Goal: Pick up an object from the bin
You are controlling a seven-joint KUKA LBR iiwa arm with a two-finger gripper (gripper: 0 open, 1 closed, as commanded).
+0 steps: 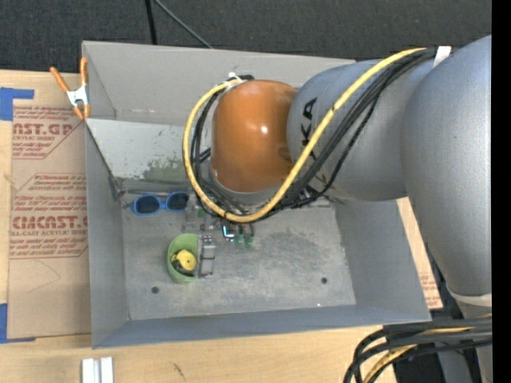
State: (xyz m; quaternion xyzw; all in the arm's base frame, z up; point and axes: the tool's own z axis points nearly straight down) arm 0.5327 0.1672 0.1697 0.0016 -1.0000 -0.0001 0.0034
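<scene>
My gripper [207, 258] reaches down below the orange wrist cover to the bin floor, left of the middle. Its metal fingertip stands against the right side of a small green cup-like thing [181, 257] with a yellow piece inside it. Blue sunglasses [158, 203] lie farther back, along the foot of the back sloping wall near its left end, apart from the gripper.
The arm and its orange cover with yellow and black cables hide the back middle of the bin. Bare grey floor lies to the right of the gripper and along the front wall.
</scene>
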